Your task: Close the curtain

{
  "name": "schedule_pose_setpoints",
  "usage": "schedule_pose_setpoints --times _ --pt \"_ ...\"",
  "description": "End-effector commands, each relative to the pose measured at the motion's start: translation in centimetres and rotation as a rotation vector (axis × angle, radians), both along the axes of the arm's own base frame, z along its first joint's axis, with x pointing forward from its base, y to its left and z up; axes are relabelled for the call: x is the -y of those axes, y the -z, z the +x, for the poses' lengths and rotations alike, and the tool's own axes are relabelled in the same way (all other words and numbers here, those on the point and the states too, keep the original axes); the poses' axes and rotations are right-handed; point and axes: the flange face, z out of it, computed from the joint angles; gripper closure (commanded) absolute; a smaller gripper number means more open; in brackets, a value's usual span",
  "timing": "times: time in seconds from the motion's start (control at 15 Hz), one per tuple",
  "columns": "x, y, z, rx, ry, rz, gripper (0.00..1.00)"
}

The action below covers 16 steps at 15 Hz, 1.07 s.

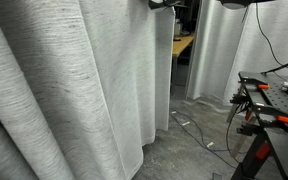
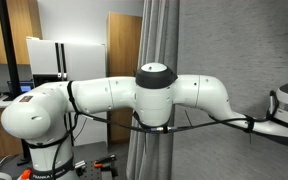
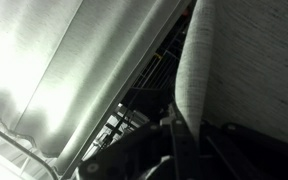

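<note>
The curtain (image 1: 64, 90) is a light-grey drape with a streaky weave and deep folds, and it fills the left and middle of an exterior view. Its edge hangs behind my white arm (image 2: 154, 95) as a narrow grey column (image 2: 159, 40). In the wrist view a fold of the curtain (image 3: 199, 60) runs down between my dark fingers, and my gripper (image 3: 192, 138) looks shut on it. Only a dark bit of the gripper (image 1: 162, 4) shows at the top edge of an exterior view, at the curtain's edge.
Plainer white drapes (image 1: 274, 40) hang further off. A black workbench with orange clamps (image 1: 269, 105) stands close by, with cables on the grey floor (image 1: 194, 130). Wooden cabinets (image 2: 119, 45) and a white appliance (image 2: 46, 55) stand behind the arm.
</note>
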Motion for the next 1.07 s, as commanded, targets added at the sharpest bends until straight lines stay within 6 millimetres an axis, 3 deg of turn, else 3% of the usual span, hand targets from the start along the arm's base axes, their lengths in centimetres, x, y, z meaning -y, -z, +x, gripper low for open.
schedule_pose_setpoints --times 0.0,0.4,0.47,0.6,1.0 --pt "-0.4 2.3 0.6 0.036 -0.015 0.028 1.00" --pt "-4.7 3.6 3.1 0.023 -0.099 0.075 1.00" --pt "-5.4 3.7 3.5 0.022 -0.111 0.084 0.73" --pt "-6.6 4.5 4.1 0.019 -0.133 0.111 0.66" --pt "-8.2 7.8 4.9 -0.010 -0.173 0.185 0.20"
